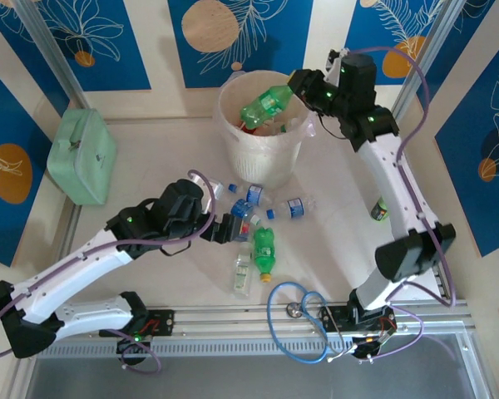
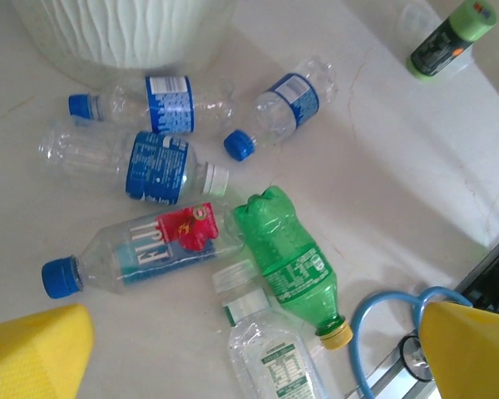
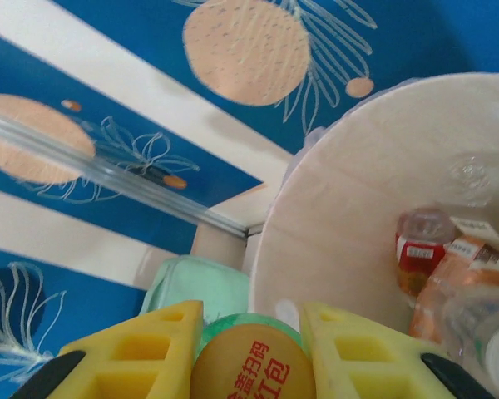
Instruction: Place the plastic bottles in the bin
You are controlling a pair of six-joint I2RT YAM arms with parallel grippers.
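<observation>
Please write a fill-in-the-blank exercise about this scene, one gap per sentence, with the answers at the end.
The bottle held by the right gripper over the bin is ____ in colour.
The left gripper, above the bottles on the table, has its jaws ____.
The Fiji bottle has a ____ cap.
The mint-green case stands to the ____ of the bin.
Missing words: green; open; blue; left.

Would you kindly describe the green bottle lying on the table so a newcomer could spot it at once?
Find the round pale bin at the far middle of the table, then the clear bottles scattered in front of it. The green bottle lies among them on the near side, alone in being green with a yellow cap.
</observation>
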